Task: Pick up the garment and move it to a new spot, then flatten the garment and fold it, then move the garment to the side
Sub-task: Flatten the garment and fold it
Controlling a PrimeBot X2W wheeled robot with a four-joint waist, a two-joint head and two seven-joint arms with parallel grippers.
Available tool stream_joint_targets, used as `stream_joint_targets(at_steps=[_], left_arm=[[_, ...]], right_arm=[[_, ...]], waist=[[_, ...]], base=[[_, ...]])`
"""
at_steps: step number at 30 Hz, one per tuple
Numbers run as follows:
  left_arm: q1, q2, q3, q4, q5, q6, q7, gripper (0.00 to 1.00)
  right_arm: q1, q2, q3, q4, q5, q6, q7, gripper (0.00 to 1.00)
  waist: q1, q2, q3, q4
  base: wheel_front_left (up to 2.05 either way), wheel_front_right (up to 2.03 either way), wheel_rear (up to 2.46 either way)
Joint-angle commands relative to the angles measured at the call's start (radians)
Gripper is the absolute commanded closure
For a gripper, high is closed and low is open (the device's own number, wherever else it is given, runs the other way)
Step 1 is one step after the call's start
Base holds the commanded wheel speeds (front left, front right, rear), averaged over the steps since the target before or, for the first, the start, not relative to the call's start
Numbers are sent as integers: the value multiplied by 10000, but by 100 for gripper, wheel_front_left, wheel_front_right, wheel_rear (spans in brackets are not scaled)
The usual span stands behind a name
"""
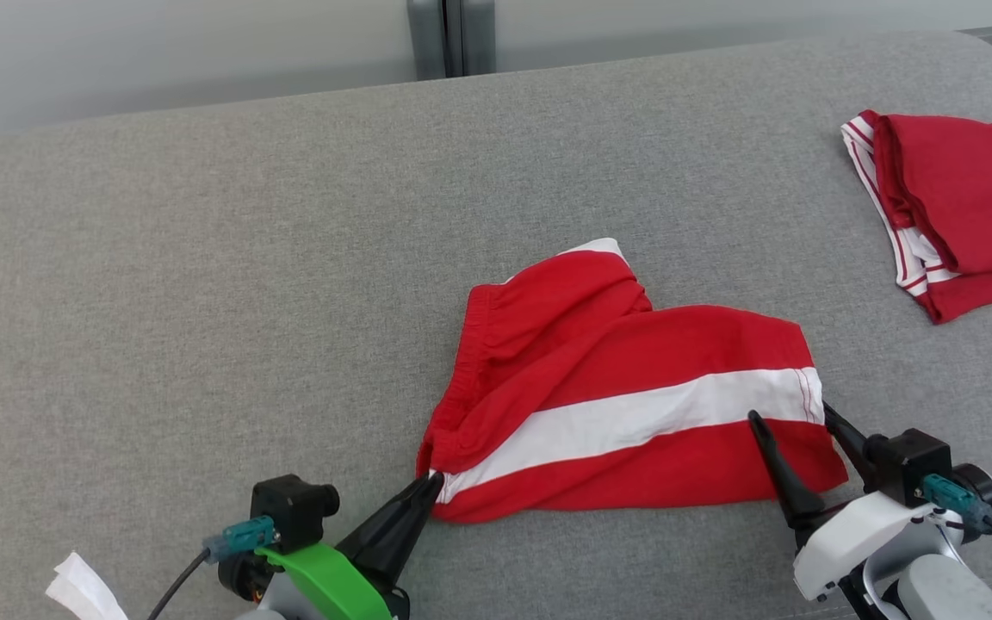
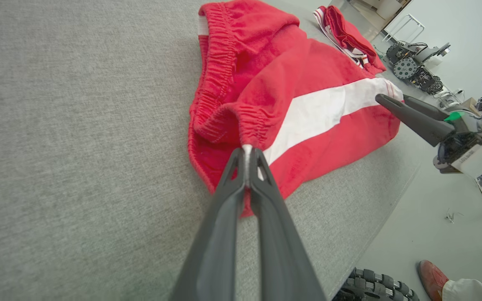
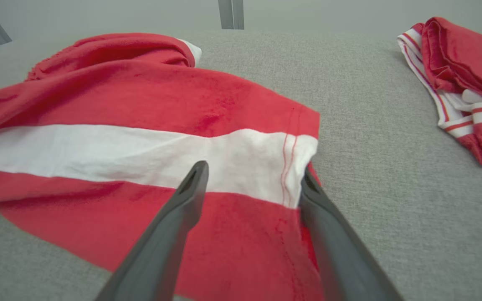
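The grey fabric-covered tabletop [image 1: 203, 258] ends close behind the garment's near side, so my first worry is the edge. A pull toward me could drag cloth over it. The garment [image 1: 599, 362], red shorts with a white stripe, lies rumpled near the front middle, with the waistband doubled over itself. Flattening it with one hand would probably only bunch it further. A second red garment [image 1: 970, 198] sits folded at the far right, well apart, though a wide sweep that way might disturb it.

My right end effector [image 1: 790, 415] stands wide open across the hem corner, gripping nothing. One finger is over the cloth, so pulling the arm away carelessly could snag the hem. My left end effector [image 1: 434, 480] is pinched shut on a thin bit of the waistband's near corner — a small bite that I judge could slip under tension.

I can't tell whether the outer right finger sits beside the hem or under it. The shorts' underside is hidden, and the second garment is cut off at the edge of the head view — as is a white scrap [image 1: 83, 590] at the lower left.
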Motion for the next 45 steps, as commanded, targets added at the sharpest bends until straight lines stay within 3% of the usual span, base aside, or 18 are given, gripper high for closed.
stream_joint_targets(at_steps=[1, 6, 10, 19, 28, 35, 37, 38, 39, 42, 43, 44, 45], left_arm=[[152, 18, -4, 37, 107, 36, -9, 100], [214, 72, -30, -12, 71, 90, 20, 100], [285, 140, 34, -53, -5, 124, 4, 100], [58, 157, -66, -59, 93, 72, 133, 100], [-185, 33, -130, 11, 149, -38, 181, 100], [-295, -11, -105, 90, 157, -46, 175, 100], [-313, -23, -104, 122, 141, -64, 171, 100], [-318, -30, -111, 135, 134, -79, 170, 100], [-317, -37, -108, 149, 124, -91, 164, 100], [-301, -53, -105, 178, 114, -97, 150, 100], [-292, -54, -99, 179, 116, -94, 138, 100], [-286, -52, -94, 180, 119, -88, 130, 100], [-284, -49, -78, 174, 122, -76, 122, 100]], right_arm=[[224, 9, -136, -89, -172, -11, -26, 0], [788, 53, -605, -318, -473, -11, -26, 0], [823, 96, -485, -501, -81, -11, -26, 0], [-46, -172, -436, 511, 554, -11, -26, 0], [-1005, -455, 447, 1623, 1393, -11, -26, 0], [-1373, -506, 911, 1826, 1717, -11, -25, 0], [-1418, -521, 989, 1864, 1786, -11, -27, 23], [-1419, -520, 1027, 1886, 1826, -11, -27, 27], [-1423, -523, 1064, 1904, 1856, -11, -27, 45], [-1470, -535, 1135, 1943, 1950, -11, -27, 73], [-1493, -537, 1159, 1969, 1989, -11, -27, 91], [-1512, -543, 1176, 1991, 2007, -11, -27, 100], [-1548, -547, 1186, 2013, 2015, -11, -27, 100]], waist=[[0, 0, -62, -19], [0, 0, -172, -74], [0, 0, -198, -202], [0, 0, -227, -122], [0, 0, -28, 93], [0, 0, 45, 238], [0, 0, 35, 265], [0, 0, 21, 276], [0, 0, 6, 283], [0, 0, -31, 292], [0, 0, -40, 289], [0, 0, -45, 284], [0, 0, -43, 275]], base=[[0, 0, 0], [0, 0, 0], [0, 0, 0], [0, 0, 0], [0, 0, 0], [0, 0, 0], [0, 0, 0], [0, 0, 0], [0, 0, 0], [0, 0, 0], [0, 0, 0], [0, 0, 0], [0, 0, 0]])
